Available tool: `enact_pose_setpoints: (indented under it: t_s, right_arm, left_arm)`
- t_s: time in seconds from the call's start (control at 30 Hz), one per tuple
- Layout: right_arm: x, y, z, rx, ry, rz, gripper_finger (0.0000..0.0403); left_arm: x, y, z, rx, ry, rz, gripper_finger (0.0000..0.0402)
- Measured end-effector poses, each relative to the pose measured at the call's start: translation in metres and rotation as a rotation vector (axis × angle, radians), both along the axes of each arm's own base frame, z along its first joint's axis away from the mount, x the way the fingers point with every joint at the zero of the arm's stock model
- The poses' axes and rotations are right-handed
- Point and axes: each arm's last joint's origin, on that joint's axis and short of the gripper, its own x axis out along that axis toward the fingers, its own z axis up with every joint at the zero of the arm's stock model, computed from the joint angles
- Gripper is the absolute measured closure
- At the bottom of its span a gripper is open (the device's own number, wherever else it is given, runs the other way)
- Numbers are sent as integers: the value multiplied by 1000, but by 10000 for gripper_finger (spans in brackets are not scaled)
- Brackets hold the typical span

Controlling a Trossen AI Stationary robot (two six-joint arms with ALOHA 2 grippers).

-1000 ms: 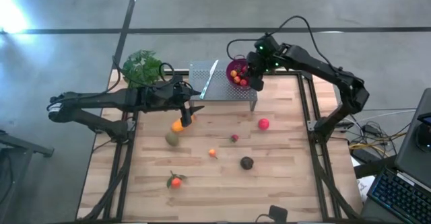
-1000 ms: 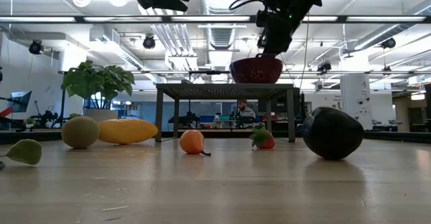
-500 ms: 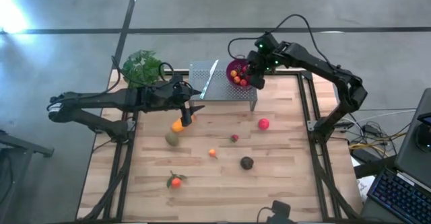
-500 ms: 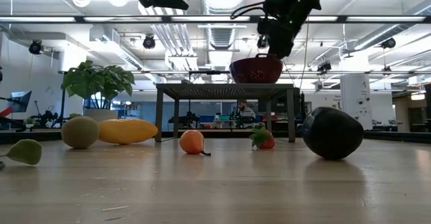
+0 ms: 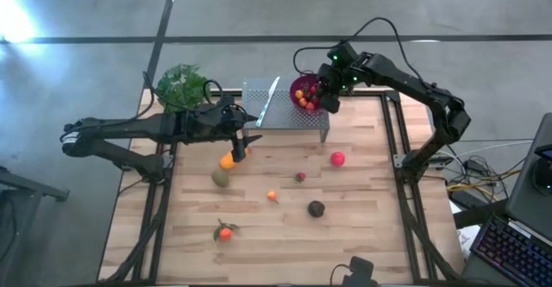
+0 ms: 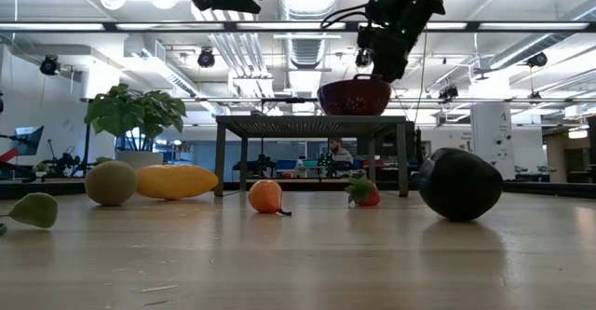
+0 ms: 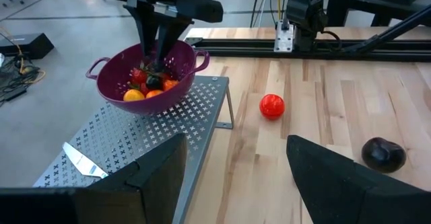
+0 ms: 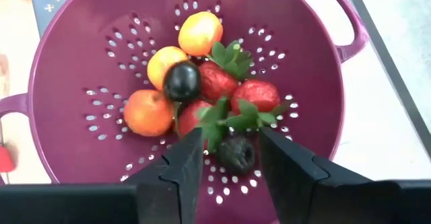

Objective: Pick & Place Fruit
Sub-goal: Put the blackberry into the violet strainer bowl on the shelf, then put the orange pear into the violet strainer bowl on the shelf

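While my right gripper [image 8: 231, 158] hangs over the purple colander [image 8: 60, 56], jaws spread, a dark berry [image 8: 236, 153] lies between them.
My left gripper [image 7: 236, 167] (jaws also spread, empty) sits nearer the elongated orange fruit [image 5: 228, 159], well apart from that colander.

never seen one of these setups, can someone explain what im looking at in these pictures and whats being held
Two dark robot arms work at a wooden table. One picture looks straight down, one looks level from the tabletop, and two come from cameras on the arms' wrists.

The right claw hangs open above a purple colander that sits on a perforated metal stand. The colander already holds several toy fruits; nothing is gripped, and a small dark fruit lies between the fingers.

The left claw is open and empty, above a long orange fruit.

Loose on the table: a red ball, a dark purple ball, an olive-green fruit and a few small pieces. A leafy plant stands at the corner.
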Motion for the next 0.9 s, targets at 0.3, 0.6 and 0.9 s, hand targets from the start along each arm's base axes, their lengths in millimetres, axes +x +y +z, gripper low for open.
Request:
enact_pose_setpoints:
  t_s: [0.3,0.6,0.9]
  right_arm:
    - [-2,2,9,-7,-7,1,229]
    - [-11,18,49,-53,-61,23,231]
    - [-36,44,77,-84,-110,17,235]
  left_arm:
    - [0,0,-1,0,3,0,140]
    - [0,0,-3,26,24,-12,140]
    - [0,0,-3,25,27,-14,140]
